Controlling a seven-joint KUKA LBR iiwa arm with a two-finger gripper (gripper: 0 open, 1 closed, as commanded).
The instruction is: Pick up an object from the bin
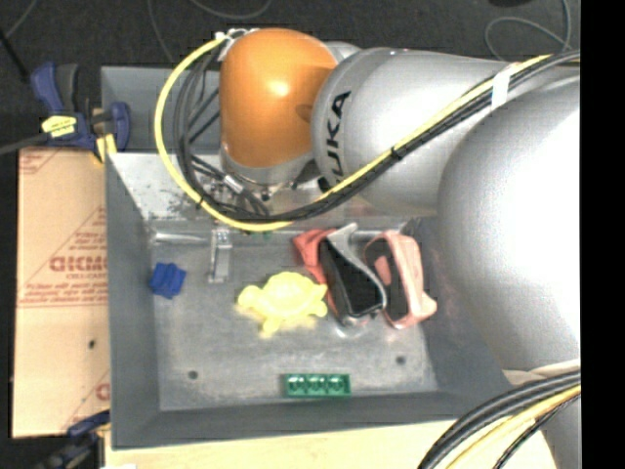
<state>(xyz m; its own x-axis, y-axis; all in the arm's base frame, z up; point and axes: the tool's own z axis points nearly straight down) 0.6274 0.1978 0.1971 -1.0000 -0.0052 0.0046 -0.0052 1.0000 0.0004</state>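
One each, blue block, yellow turtle, green brick (pink case)

The arm is rounded silver-grey metal with black KUKA lettering on its side. A glossy orange cover caps the wrist, and a yellow cable loops around it beside black cables.

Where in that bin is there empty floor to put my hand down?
Bare floor lies lower left in the view, bordered by the blue piece, the yellow toy and the green block. Crowded: centre-right, where the yellow toy sits beside the pink-and-black thing, close by the arm.
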